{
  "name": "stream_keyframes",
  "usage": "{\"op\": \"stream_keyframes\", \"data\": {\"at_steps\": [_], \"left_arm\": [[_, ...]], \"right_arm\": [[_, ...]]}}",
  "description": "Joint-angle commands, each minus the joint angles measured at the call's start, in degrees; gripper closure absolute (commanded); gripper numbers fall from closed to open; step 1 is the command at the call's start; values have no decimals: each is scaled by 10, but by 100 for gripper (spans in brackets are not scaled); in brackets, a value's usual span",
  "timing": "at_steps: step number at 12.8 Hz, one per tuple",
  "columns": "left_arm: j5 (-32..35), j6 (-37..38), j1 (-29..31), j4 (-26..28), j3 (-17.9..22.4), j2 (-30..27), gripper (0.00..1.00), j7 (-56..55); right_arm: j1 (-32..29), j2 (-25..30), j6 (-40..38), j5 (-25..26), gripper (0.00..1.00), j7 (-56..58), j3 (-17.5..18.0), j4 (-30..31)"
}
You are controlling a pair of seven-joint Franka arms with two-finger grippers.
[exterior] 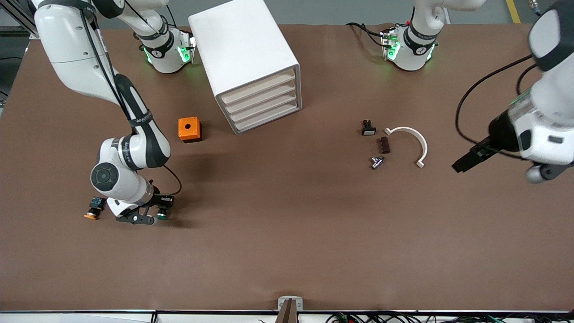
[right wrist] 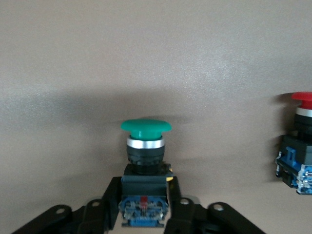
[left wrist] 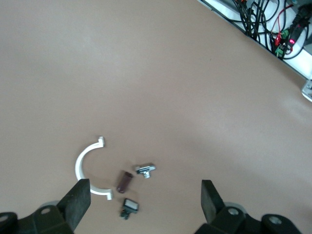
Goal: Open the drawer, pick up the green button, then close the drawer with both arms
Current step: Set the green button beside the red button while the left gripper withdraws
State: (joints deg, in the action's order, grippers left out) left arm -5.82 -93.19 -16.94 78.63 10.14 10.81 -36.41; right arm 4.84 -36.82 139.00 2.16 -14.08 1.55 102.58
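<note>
The white cabinet (exterior: 244, 49) stands toward the right arm's end of the table. Its four drawers look shut, the lowest drawer (exterior: 270, 117) among them. My right gripper (exterior: 154, 211) is low at the table, nearer the front camera than the orange box. It is opening around the green-capped button (exterior: 162, 216). In the right wrist view the fingers (right wrist: 105, 202) loosen around the blue and black body of the button (right wrist: 145, 127). My left gripper (exterior: 466, 161) hangs open and empty over the table beside a white arc; its fingers (left wrist: 78, 201) stand wide apart.
An orange-capped button (exterior: 93, 211) lies beside my right gripper; it looks red-capped in the right wrist view (right wrist: 297, 141). An orange box (exterior: 189, 129) sits near the cabinet. A white arc (exterior: 415, 141), a small black switch (exterior: 368, 128), a brown piece (exterior: 384, 145) and a metal fitting (exterior: 377, 162) lie toward the left arm's end.
</note>
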Motion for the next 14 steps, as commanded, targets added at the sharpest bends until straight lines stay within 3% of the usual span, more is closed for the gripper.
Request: {"op": "stream_keyframes", "data": {"at_steps": [1, 2, 4, 9, 14], "left_arm": [[12, 19, 104, 54, -84, -67, 0, 77], [12, 30, 137, 66, -106, -85, 0, 104], [12, 49, 155, 88, -113, -117, 0, 149], [62, 51, 182, 165, -153, -197, 0, 230], [64, 51, 182, 173, -152, -208, 0, 245]], "right_arm": [[0, 18, -2, -4, 0, 7, 1, 10], [0, 22, -3, -4, 0, 8, 1, 8], [-2, 34, -10, -4, 0, 47, 1, -3], [-8, 84, -143, -8, 0, 80, -1, -57], [-29, 142, -368, -2, 0, 117, -5, -156]]}}
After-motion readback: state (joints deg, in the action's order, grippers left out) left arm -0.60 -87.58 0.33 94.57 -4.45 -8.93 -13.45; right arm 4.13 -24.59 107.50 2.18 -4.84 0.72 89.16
